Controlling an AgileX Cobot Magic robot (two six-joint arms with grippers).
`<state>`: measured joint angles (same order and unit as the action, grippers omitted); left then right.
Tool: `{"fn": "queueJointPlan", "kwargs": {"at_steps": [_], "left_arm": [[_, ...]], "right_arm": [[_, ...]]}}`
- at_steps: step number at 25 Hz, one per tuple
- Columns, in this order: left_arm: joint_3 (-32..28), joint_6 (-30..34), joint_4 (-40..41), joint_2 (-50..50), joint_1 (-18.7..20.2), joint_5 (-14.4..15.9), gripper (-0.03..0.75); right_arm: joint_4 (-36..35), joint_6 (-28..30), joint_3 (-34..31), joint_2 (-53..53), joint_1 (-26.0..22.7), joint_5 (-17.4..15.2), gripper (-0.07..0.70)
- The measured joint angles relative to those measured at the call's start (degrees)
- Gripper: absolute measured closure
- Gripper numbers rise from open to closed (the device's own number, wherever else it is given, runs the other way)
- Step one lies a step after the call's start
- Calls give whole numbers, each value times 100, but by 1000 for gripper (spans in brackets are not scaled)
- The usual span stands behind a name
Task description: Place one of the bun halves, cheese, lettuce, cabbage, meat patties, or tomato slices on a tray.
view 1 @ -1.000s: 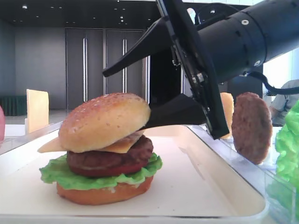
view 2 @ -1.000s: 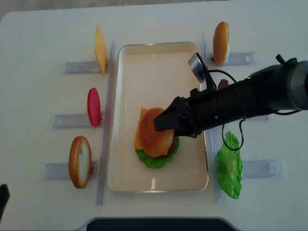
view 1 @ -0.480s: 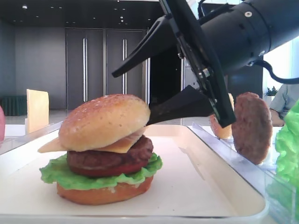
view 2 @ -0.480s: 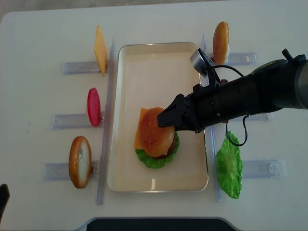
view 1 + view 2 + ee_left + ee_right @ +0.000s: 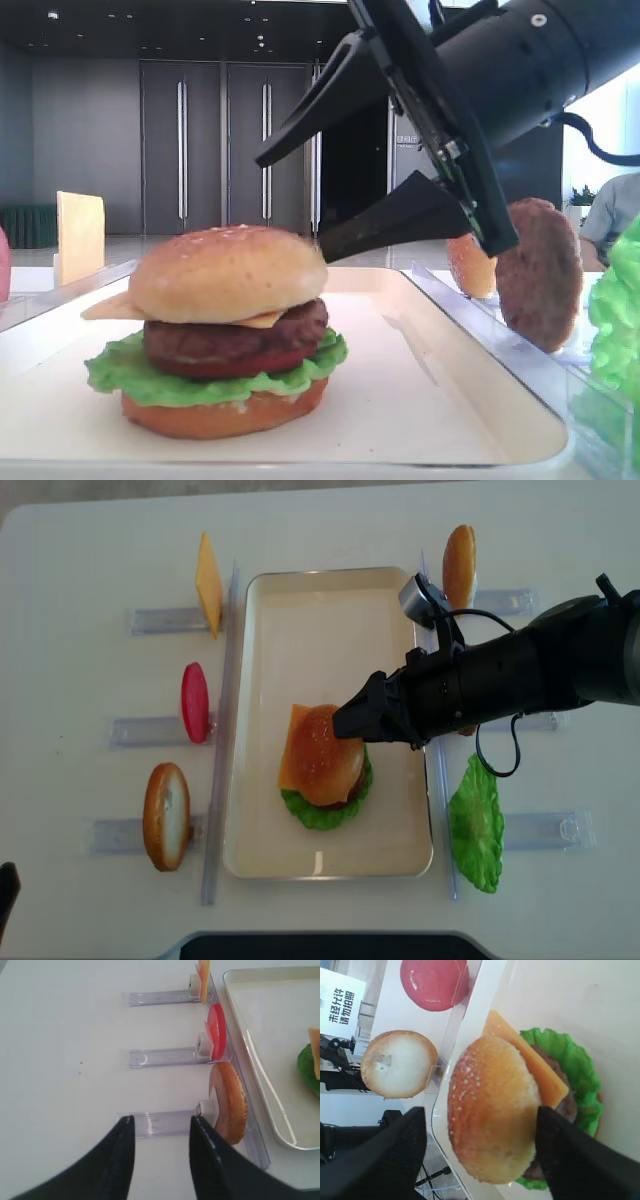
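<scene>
A stacked burger stands on the cream tray [image 5: 260, 850]: a sesame bun top [image 5: 228, 272] lies level on cheese [image 5: 110, 308], a meat patty [image 5: 235, 340], a tomato slice, lettuce [image 5: 130, 378] and a bun base [image 5: 220, 412]. My right gripper [image 5: 290, 210] hangs open just above and to the right of the bun top [image 5: 490, 1110], not touching it. From overhead its tips [image 5: 342, 725] sit at the bun's right edge. My left gripper [image 5: 161, 1119] is open over the bare table, beside a rack holding a bun half [image 5: 231, 1102].
Clear racks flank the tray. On the left stand a cheese slice [image 5: 208, 583], a red tomato slice [image 5: 194, 702] and a bun half [image 5: 165, 815]. On the right are another bun half [image 5: 459, 565], a patty [image 5: 540, 272] and a lettuce leaf [image 5: 477, 825].
The bun top, tilted against the lower finger before, now lies flat on the stack. My right gripper has drawn back up and to the right, clear of it.
</scene>
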<state>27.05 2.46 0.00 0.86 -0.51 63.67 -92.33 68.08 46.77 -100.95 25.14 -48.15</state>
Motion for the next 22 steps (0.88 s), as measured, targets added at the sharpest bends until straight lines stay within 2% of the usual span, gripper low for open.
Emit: {"fn": "queueJointPlan", "kwargs": {"at_steps": [10,16,19,22], "left_arm": [[0,0,0,0,0,0,433],[0,-13,0,0,0,0,433],[0,-13,0,0,0,0,433],[0,-13,0,0,0,0,433]], "right_arm": [[38,0,0,126,-1,96,155],[214,0,0,643,-21,292,155],[545,-157,0,1033,-124,379,157],[1138,-566,-2,1449,-330,499,160]]}}
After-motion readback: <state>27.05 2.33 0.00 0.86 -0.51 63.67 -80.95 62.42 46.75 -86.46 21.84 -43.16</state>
